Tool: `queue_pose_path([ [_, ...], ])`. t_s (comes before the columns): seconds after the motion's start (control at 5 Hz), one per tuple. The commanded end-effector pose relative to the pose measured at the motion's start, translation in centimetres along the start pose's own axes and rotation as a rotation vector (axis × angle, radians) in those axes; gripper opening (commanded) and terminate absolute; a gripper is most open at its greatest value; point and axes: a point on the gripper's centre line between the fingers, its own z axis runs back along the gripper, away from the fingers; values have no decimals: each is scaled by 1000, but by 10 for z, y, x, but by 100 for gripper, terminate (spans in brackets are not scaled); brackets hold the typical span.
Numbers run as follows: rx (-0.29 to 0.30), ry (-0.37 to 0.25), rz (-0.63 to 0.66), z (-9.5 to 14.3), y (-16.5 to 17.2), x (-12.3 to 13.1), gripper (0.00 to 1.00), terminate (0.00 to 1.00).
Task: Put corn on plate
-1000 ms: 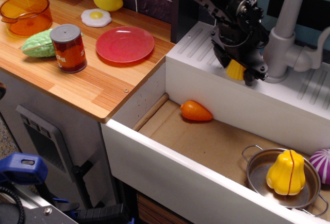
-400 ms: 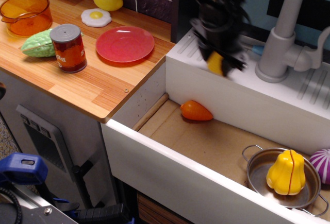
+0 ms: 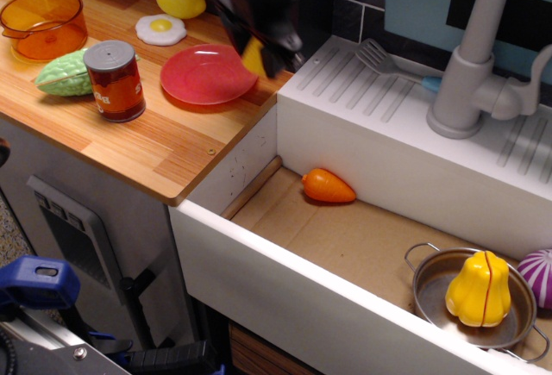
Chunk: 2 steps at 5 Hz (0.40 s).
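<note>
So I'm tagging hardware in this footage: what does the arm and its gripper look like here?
The gripper and the arm above it are black, blocky and heavily motion-blurred. No cables, markings or finger shapes can be made out in this view.

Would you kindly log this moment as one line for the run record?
phase: carry | gripper: shut on corn | position: over right rim of plate | corn: not yet released

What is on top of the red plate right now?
Nothing rests on the plate yet. The blurred claw holds the corn over its right edge, which it covers; whether the corn touches the plate cannot be told.
</note>
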Motion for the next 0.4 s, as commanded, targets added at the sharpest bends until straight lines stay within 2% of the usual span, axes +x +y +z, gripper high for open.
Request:
queue_pose_path([
  [0.0, 55, -47, -7, 2, 38, 7, 0, 0],
  [0.2, 62, -52, 12, -2, 41, -3, 0, 0],
])
